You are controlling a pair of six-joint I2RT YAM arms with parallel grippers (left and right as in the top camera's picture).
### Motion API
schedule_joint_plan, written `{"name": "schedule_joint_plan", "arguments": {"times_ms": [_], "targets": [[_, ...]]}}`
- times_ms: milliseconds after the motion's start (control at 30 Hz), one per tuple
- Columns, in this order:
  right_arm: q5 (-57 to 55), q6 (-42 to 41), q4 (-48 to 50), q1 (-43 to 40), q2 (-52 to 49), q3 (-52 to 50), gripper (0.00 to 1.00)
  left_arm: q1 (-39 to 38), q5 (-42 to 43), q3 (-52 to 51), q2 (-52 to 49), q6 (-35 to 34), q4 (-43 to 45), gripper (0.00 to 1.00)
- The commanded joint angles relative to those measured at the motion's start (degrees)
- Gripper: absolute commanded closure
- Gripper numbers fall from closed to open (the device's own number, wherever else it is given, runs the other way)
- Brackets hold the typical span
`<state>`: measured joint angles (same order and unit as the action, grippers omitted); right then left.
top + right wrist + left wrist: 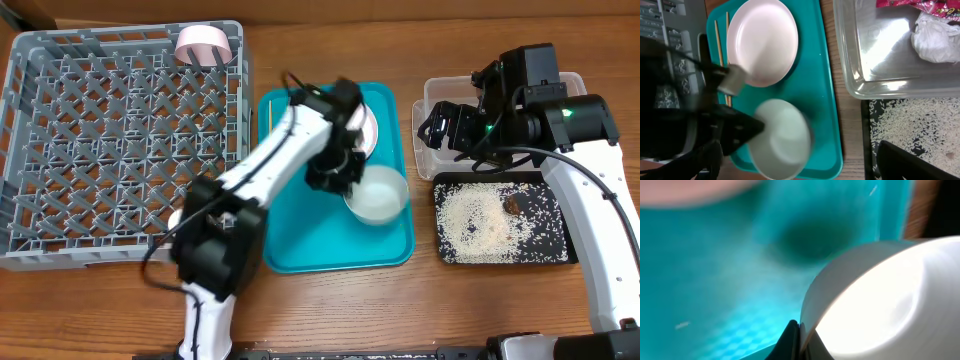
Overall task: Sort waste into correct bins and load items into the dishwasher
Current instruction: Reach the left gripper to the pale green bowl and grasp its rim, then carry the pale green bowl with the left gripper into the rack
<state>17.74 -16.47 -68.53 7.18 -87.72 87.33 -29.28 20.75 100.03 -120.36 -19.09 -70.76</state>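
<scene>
My left gripper [338, 172] is shut on the rim of a small pale bowl [377, 195] over the teal serving tray [300, 250]. The left wrist view shows the jaws [799, 332] pinching the bowl's wall [880, 295]. The pale pink plate [762, 40] and the chopsticks [719, 50] lie on the teal tray. My right gripper [437, 125] is open and empty above the clear tub [875, 75], which holds the red wrapper [920, 6] and the white tissue [935, 37]. Rice grains and brown bits lie in the black tray [500, 222].
The grey dish rack [110, 150] fills the left side, with a pale pink cup [205, 42] at its far right corner. The left arm [250, 180] reaches across the teal tray's left edge. Bare wood shows between the teal tray and the bins.
</scene>
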Motion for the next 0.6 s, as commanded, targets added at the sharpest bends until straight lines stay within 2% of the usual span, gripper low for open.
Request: {"name": "schedule_joint_plan", "arguments": {"times_ms": [0,67,100,233,400,467,567], "targets": [[-0.2,0.0,0.3,-0.1,0.1,1.1,0.00,7.8,-10.1,3.5,14.3,4.8,0.9,0.96],[-0.2,0.0,0.3,-0.1,0.1,1.1,0.00,11.8,-19.9,3.5,18.8,5.5,2.6,0.96],[-0.2,0.0,0.3,-0.1,0.1,1.1,0.00,14.6,-29.4,3.5,21.4,5.8,4.2,0.96],[-0.2,0.0,0.3,-0.1,0.1,1.1,0.00,19.6,-53.3,3.5,22.9,5.8,9.4,0.96],[-0.2,0.0,0.3,-0.1,0.1,1.1,0.00,20.7,-73.5,3.5,17.9,5.8,14.6,0.96],[-0.2,0.0,0.3,-0.1,0.1,1.1,0.00,20.7,-87.2,3.5,12.8,5.4,16.1,0.96],[-0.2,0.0,0.3,-0.1,0.1,1.1,0.00,21.2,-97.6,3.5,6.9,3.0,17.6,0.96]]}}
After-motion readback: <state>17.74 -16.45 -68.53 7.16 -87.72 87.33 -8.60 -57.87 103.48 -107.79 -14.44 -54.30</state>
